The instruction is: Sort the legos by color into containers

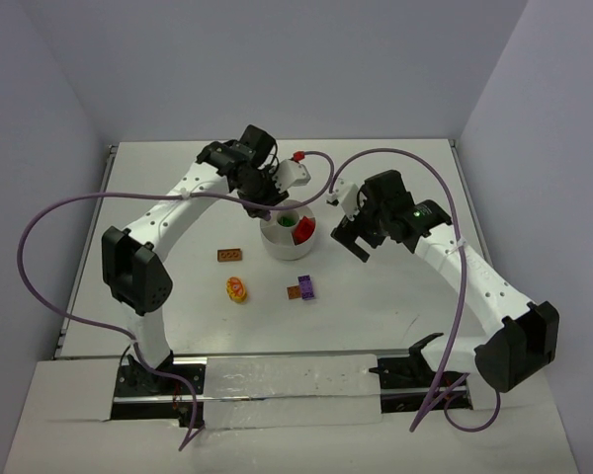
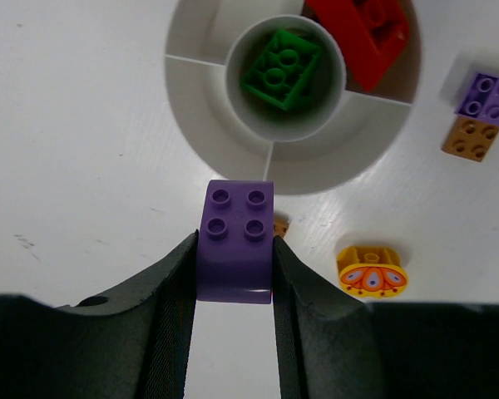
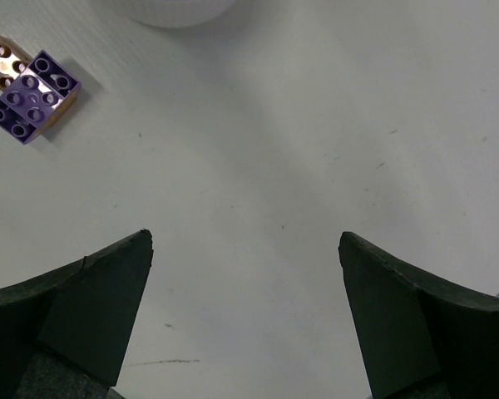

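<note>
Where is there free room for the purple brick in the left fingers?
The dish's two wedges nearest the held purple brick lie bare. The centre well holds the green brick, another wedge the red brick. Loose bricks dot the table in front.

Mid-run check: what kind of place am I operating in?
Probably a lab robot test booth, not a home: a white table boxed in by plain walls, left arm and right arm bolted at its near edge, with toy bricks and a white dish.

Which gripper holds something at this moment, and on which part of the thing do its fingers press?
The left gripper holds a purple brick by two opposite side faces, studs facing the wrist camera. The right gripper is open and holds nothing.
</note>
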### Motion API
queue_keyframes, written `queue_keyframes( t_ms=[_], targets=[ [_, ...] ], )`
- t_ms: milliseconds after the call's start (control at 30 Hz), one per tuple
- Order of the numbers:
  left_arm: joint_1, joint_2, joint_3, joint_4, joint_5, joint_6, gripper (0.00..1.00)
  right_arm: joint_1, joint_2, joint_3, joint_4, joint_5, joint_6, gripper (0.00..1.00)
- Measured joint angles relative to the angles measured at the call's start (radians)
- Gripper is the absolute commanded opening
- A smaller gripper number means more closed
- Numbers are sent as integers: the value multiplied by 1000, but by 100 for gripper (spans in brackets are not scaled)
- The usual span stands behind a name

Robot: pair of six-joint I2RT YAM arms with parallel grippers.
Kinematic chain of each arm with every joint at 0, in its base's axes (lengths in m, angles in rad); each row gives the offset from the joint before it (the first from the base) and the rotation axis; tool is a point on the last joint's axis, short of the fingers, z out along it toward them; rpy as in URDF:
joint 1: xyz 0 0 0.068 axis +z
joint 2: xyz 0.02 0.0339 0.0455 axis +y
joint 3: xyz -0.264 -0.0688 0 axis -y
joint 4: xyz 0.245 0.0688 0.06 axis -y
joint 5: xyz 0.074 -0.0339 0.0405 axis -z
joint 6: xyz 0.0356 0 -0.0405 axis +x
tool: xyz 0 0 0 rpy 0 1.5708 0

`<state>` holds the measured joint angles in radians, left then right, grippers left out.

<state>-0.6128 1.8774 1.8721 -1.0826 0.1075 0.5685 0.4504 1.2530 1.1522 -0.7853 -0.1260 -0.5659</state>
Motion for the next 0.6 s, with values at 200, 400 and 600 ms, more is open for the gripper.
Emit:
queue_keyframes(
  t_ms=[200, 400, 600],
  targets=[
    [-13, 2, -3, -37, 46, -84, 2, -2, 0, 0, 3, 0, 0, 100],
    [-15, 4, -3, -48, 89, -188, 4, -2, 0, -3, 5, -4, 0, 100],
    [-15, 31, -3, -51, 118, -275, 7, -2, -2, -16, 7, -9, 1, 100]
  ],
)
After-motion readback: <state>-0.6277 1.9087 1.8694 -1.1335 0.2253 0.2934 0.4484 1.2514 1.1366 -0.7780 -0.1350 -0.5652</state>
